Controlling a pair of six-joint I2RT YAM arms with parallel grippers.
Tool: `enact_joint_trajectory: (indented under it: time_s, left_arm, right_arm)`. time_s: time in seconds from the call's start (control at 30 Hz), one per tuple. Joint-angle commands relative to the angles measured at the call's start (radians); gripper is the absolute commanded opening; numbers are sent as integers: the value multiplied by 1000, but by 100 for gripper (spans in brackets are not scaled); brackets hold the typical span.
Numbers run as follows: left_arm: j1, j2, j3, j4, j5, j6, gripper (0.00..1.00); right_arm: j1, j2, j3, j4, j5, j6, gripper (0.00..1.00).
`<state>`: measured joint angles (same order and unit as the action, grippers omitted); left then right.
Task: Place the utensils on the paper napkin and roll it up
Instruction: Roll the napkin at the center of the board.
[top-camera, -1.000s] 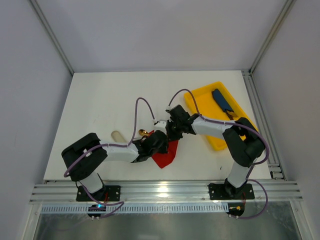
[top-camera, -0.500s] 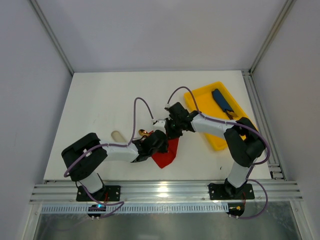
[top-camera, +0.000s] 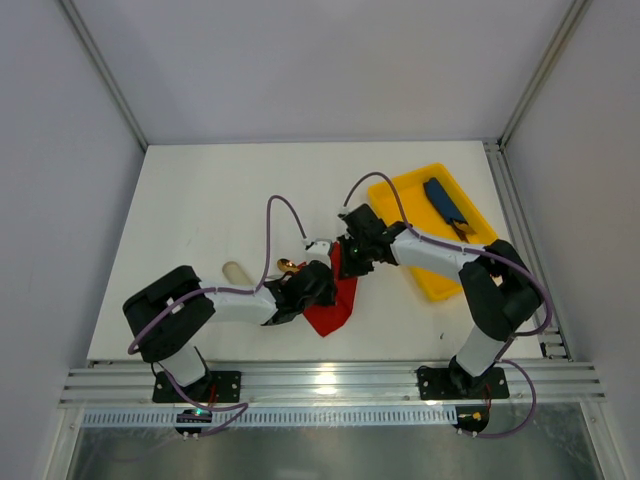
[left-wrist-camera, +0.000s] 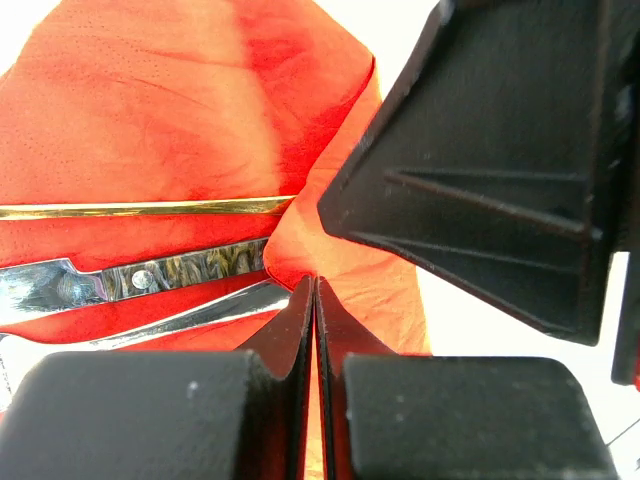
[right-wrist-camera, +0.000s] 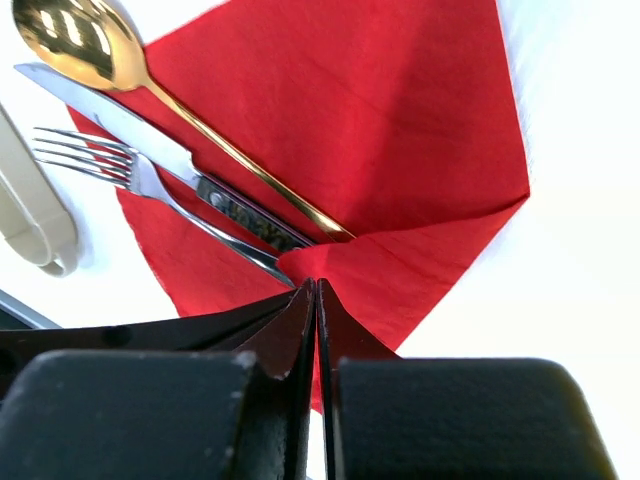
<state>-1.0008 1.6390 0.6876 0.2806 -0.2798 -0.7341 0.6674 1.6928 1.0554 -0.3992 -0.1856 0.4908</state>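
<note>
Right pincer (right-wrist-camera: 316, 290) apparently nips napkin (right-wrist-camera: 400, 130); beige sleeve (right-wrist-camera: 35, 225) nearby.

I see both arms crowding the paper napkin (top-camera: 330, 312) at the near middle, wrists close together. The beige sleeve (top-camera: 234, 271) blocks the left, the yellow tray (top-camera: 425, 230) the right. The table's (top-camera: 220, 190) far left lies open.
</note>
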Motion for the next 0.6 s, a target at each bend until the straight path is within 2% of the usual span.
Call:
enact_joint_trajectory:
  time_s: [0.0,0.57]
  left_arm:
    - [2,-4,-3,52,-21,-8,0]
    - [4,-30,7,31,-24,-1,0]
  right_arm:
    - [0,-38,-23,25,-2,-12,4]
    - [1,-18,-109,99,-48,5,4]
